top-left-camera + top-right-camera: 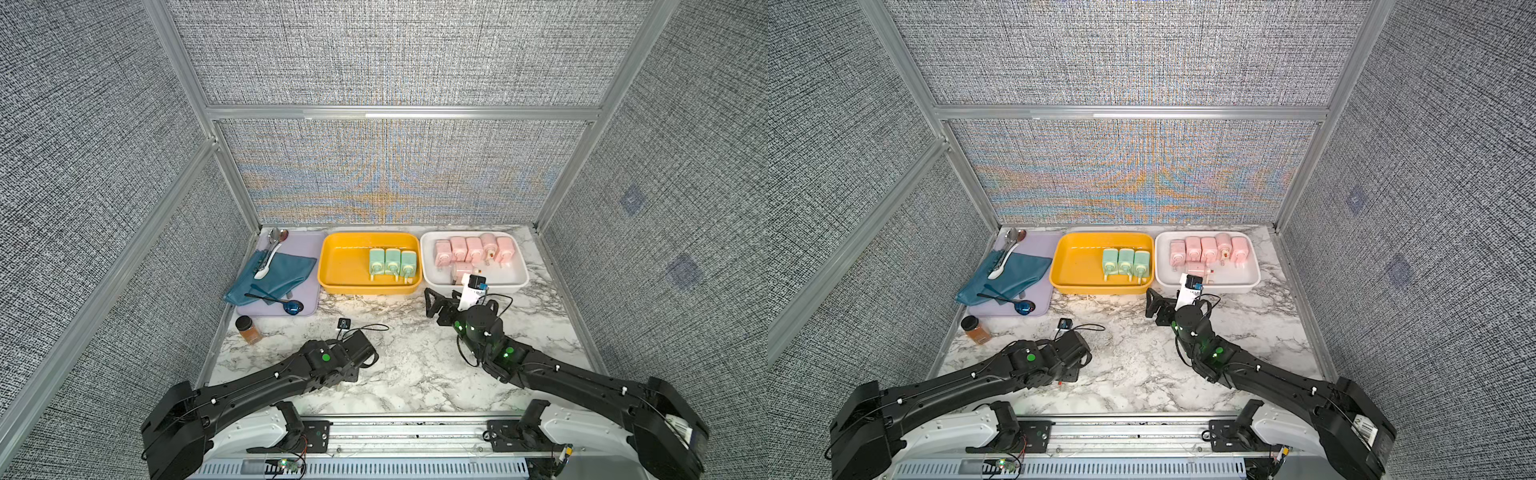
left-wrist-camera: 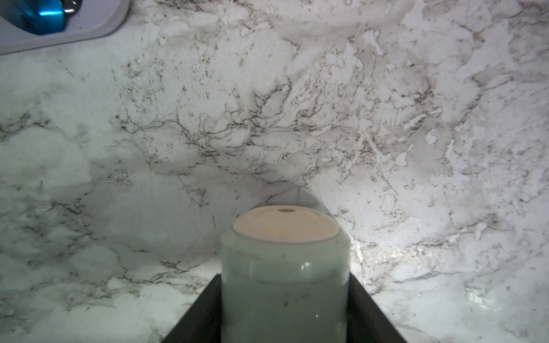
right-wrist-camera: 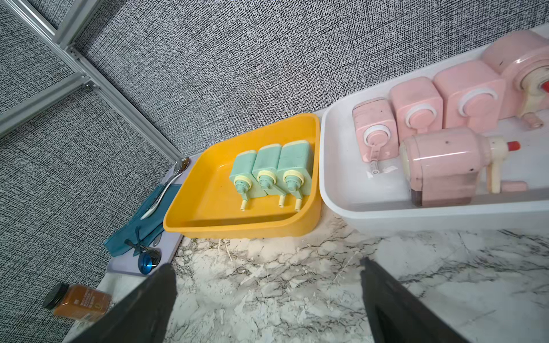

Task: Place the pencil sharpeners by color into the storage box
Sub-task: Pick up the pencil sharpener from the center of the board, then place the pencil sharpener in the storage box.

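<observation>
My left gripper (image 2: pixel 284 300) is shut on a mint green pencil sharpener (image 2: pixel 285 255) with a cream end, its dark fingers pressed against both sides just above the marble table. In both top views the left gripper (image 1: pixel 365 353) points down at mid-table and hides that sharpener. Three green pencil sharpeners (image 1: pixel 392 264) lie side by side in the yellow storage box (image 1: pixel 340 266). Several pink pencil sharpeners (image 1: pixel 473 249) fill the white storage box (image 1: pixel 505 275), one lying on its side (image 3: pixel 445 166). My right gripper (image 3: pixel 266 264) hangs open and empty before the white box.
A lilac tray (image 1: pixel 305 249) at the back left holds a blue cloth (image 1: pixel 274 274) and spoons. A brown spice jar (image 1: pixel 248 329) stands at the table's left edge. Fabric walls with aluminium posts enclose the table on three sides.
</observation>
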`<state>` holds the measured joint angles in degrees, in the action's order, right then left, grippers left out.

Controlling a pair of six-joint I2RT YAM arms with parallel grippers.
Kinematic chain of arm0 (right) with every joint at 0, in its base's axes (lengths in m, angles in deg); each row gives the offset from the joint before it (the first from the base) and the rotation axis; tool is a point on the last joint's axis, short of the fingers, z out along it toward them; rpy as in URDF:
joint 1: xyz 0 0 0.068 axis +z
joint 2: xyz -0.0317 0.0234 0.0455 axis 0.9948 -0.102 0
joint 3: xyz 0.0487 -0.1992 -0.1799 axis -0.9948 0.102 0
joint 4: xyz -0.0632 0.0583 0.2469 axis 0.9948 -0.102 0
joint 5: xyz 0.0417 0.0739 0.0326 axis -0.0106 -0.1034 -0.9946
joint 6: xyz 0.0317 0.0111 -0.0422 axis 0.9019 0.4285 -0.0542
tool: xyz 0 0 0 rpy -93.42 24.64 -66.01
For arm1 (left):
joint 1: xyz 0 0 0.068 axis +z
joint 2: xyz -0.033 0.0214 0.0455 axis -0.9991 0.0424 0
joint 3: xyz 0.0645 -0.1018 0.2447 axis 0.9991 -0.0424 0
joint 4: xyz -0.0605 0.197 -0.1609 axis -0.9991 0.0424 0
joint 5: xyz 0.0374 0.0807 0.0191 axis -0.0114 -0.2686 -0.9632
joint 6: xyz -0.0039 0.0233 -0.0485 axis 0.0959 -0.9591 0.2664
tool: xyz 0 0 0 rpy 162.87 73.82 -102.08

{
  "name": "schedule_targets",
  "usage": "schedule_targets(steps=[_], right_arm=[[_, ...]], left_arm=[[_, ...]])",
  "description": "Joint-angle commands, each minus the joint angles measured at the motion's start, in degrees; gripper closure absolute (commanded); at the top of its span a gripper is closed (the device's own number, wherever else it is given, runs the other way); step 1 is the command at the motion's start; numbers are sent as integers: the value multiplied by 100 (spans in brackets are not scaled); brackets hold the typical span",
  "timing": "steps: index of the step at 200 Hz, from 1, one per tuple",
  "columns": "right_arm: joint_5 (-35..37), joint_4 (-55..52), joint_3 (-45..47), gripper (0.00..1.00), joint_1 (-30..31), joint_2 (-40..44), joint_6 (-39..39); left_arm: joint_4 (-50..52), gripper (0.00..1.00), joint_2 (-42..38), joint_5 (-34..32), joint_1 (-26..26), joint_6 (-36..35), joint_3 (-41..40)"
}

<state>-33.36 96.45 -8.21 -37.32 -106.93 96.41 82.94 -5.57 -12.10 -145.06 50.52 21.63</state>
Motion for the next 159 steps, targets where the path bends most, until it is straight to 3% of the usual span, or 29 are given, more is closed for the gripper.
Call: schedule_targets(steps=[1,48,51,59,64,117,159], right_arm=[[54,-11,-19,1,2,-11,-50],[38,2,-72,1,2,-85,-186],[28,6,-76,1,2,-93,-202],[-13,35,-89,1,2,-118,-271],[-45,62,-89,1,2,-140,-327],[-476,307,-278,1,-7,-396,-800],[-741,366,-429,1,-21,-614,-1199]], left_arm=[[38,52,-7,-116,-1,17,83],[118,72,-34,-582,39,-70,604],[143,75,-24,-634,61,-64,661],[217,94,37,-778,137,-23,844],[260,100,80,-841,203,-22,954],[-234,100,831,-725,1369,-889,2212],[-588,100,1687,-459,1924,-1761,3304]])
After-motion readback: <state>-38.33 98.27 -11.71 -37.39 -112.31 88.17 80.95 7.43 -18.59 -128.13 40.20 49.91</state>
